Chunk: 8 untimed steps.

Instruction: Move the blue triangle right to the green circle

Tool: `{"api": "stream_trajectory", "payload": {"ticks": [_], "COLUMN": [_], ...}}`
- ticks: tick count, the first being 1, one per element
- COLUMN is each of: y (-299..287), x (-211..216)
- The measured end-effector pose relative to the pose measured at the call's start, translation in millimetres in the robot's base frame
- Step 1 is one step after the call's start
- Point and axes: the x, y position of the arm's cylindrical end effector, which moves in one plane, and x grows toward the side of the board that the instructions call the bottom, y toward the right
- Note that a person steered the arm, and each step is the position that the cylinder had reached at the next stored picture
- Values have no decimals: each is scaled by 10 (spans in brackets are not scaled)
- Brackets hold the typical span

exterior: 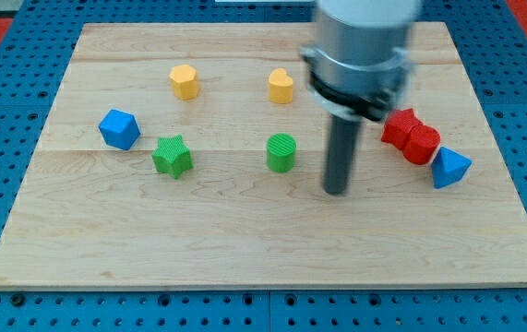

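Note:
The blue triangle (pixel 449 168) lies near the board's right edge, just below and right of two red blocks. The green circle (pixel 281 152) stands near the board's middle. My tip (pixel 336 191) touches the board a little right of and below the green circle, and well left of the blue triangle. The rod rises from the tip to the grey arm body at the view's top.
A red star-like block (pixel 399 128) and a red round block (pixel 422 145) touch each other beside the blue triangle. A green star (pixel 172 156) and a blue cube-like block (pixel 119 128) lie at the left. Two yellow blocks (pixel 185 81) (pixel 281 86) lie near the top.

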Motion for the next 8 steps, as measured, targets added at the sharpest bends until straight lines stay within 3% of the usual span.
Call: {"api": "stream_trajectory", "payload": {"ticks": [1, 3, 5, 6, 7, 8], "y": [1062, 1521, 670, 443, 636, 310], "x": [187, -205, -575, -571, -317, -376]}}
